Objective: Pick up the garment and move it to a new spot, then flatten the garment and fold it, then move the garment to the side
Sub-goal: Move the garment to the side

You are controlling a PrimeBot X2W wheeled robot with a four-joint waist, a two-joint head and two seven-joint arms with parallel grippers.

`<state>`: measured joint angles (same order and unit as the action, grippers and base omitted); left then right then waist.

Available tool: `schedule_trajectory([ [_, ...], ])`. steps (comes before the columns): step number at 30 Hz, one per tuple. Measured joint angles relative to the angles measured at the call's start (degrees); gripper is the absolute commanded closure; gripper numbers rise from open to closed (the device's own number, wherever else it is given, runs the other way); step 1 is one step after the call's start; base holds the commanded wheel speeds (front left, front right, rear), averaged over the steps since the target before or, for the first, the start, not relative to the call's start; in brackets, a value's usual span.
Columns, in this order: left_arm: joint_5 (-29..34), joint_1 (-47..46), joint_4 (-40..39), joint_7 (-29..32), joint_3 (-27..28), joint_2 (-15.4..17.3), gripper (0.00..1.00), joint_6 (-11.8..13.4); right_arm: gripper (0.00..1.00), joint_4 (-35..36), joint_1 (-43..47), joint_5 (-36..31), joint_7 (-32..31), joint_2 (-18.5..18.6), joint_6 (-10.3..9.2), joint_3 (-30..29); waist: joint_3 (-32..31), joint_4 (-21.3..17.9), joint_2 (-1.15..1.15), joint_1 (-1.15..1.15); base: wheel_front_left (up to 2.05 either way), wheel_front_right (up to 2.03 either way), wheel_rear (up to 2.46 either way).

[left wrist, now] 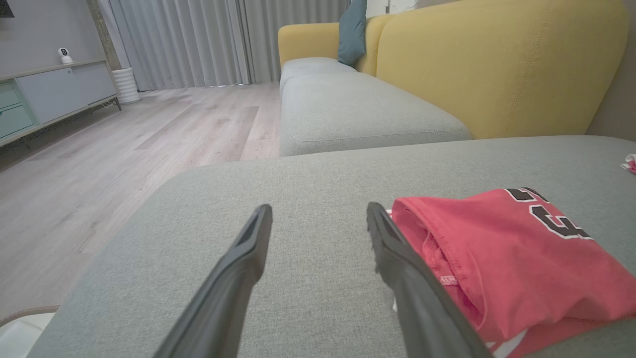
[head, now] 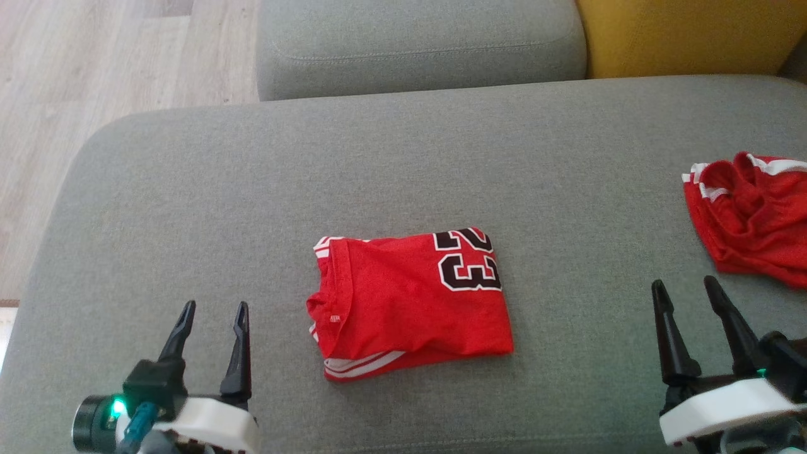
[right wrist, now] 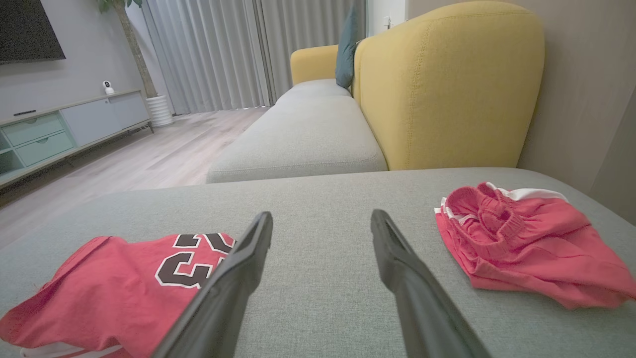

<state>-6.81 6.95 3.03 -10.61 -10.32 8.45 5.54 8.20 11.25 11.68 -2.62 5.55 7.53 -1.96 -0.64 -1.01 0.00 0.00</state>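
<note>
A grey sofa cushion [head: 403, 157] seen from above. At its centre lies a red basketball jersey [head: 410, 296], folded into a rough rectangle, black number 23 facing up at its 1 o'clock corner, white-striped trim along its 6 o'clock edge. A crumpled pair of red shorts [head: 750, 217] sits at 3 o'clock, well apart from the jersey. The left gripper [head: 214, 307] hovers at 7 o'clock, fingers spread wide, holding nothing. The right gripper [head: 685, 284] hovers at 4 o'clock, just below the shorts, also spread wide and empty. A yellow backrest [head: 687, 34] stands at 1 o'clock; wood floor [head: 94, 75] at 10 o'clock.
</note>
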Motion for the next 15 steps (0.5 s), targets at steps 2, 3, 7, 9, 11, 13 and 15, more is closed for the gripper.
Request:
schedule_trajectory([
  [2,0.0,0.0,0.0,0.0,-0.1,0.0,0.0,0.0,0.0,0.0,0.0,0.3,-0.2,0.0,0.0,0.0,0.2,0.1,0.0,0.0,0.0,0.0,0.0],
  [3,0.0,0.0,0.0,0.0,-0.1,0.0,0.0,0.1,0.0,0.0,0.0,0.3,-0.2,0.0,0.0,0.0,0.3,0.2,0.0,0.0,0.0,0.0,0.0],
  [7,0.0,-0.1,-0.1,-0.1,-0.3,0.0,0.0,0.1,0.0,0.0,0.0,0.3,-0.4,0.0,0.0,-0.1,0.7,0.5,0.0,0.0,0.0,0.0,0.0],
  [9,0.0,-0.3,-0.6,-0.2,-0.4,0.0,0.0,0.1,0.0,-0.3,-0.1,0.3,-0.8,0.0,0.0,-0.2,1.3,0.8,0.0,0.0,0.0,0.0,0.0],
  [11,0.0,-1.0,-0.9,-0.2,-0.6,0.0,0.0,0.2,0.0,-1.3,-0.5,0.3,-1.0,0.1,0.0,-0.1,2.0,1.3,0.0,0.0,0.0,0.0,0.0],
  [13,0.0,-2.4,-1.0,-0.7,-0.8,0.0,0.0,0.3,0.0,-2.9,-1.5,0.4,-1.6,0.5,0.0,0.5,2.9,1.8,0.0,0.0,0.0,0.0,0.0],
  [15,0.1,-4.4,-1.2,-1.2,-1.4,0.0,0.0,0.1,0.0,-4.9,-3.4,0.8,-1.9,1.1,0.0,2.0,3.9,2.6,0.0,0.0,0.0,0.0,0.0],
])
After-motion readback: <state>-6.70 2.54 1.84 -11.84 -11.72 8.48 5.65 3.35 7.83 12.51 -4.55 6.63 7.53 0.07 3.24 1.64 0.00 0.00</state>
